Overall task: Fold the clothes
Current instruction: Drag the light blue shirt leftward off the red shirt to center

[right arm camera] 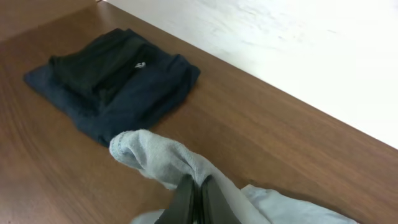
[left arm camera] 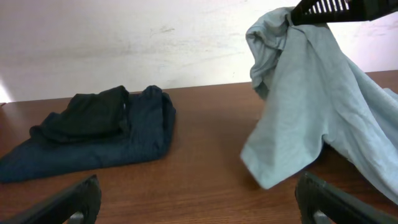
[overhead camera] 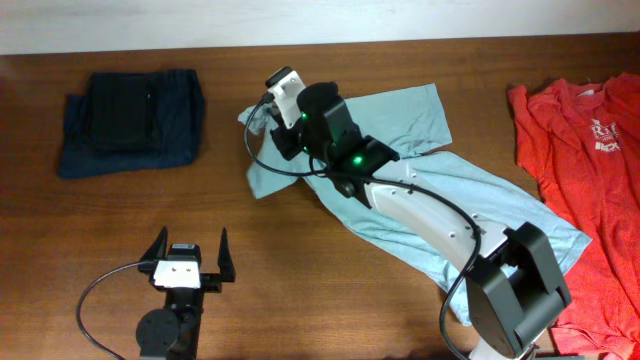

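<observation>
Since the right jaws are pinching a bunched corner of the pale grey-blue T-shirt point(overhead camera: 450, 190) up off the table point(overhead camera: 300, 270), rest of it sprawled mid-right, I'd carry that corner low and slow over the body so the fold lands flat. Left jaws are spread wide, empty, near the front edge, so maybe pin the cloth so it doesn't slide.

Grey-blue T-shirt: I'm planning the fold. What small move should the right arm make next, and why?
Probably carry the pinched end over the flat body and lower it: the right gripper is shut on the T-shirt, its end lifted off the table.
</observation>
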Controlling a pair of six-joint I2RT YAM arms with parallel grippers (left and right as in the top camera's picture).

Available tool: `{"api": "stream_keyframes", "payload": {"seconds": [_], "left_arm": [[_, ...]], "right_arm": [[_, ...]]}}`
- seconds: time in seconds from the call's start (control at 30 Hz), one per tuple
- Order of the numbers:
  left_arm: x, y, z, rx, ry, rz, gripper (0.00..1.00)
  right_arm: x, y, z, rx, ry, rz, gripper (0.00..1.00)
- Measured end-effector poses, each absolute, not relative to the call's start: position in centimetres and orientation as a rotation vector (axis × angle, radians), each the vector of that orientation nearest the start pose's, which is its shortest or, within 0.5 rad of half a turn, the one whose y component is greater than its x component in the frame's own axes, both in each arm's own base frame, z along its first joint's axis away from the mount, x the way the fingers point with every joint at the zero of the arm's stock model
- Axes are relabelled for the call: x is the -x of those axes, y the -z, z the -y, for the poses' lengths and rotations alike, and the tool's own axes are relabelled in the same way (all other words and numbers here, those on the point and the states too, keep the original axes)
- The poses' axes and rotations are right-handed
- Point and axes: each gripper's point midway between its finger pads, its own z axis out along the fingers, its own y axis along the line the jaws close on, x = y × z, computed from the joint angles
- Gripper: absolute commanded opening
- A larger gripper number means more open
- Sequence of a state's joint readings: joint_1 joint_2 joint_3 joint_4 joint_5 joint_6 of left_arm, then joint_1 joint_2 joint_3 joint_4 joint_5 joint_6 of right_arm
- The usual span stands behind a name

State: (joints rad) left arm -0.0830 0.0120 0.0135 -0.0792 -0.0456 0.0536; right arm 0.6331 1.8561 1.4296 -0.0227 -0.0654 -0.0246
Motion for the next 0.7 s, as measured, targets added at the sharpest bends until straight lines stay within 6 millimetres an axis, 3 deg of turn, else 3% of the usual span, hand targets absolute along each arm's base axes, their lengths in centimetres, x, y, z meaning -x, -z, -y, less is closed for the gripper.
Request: {"api": "stream_keyframes", "payload": {"seconds": [0.7], "left_arm": [[-24.6, -15.8, 1.3, -0.078, -0.015, -1.645, 0.99]], "right_arm": [[-44.4, -20.1, -33.7, 0.712, -0.436, -1.983, 0.04]]}}
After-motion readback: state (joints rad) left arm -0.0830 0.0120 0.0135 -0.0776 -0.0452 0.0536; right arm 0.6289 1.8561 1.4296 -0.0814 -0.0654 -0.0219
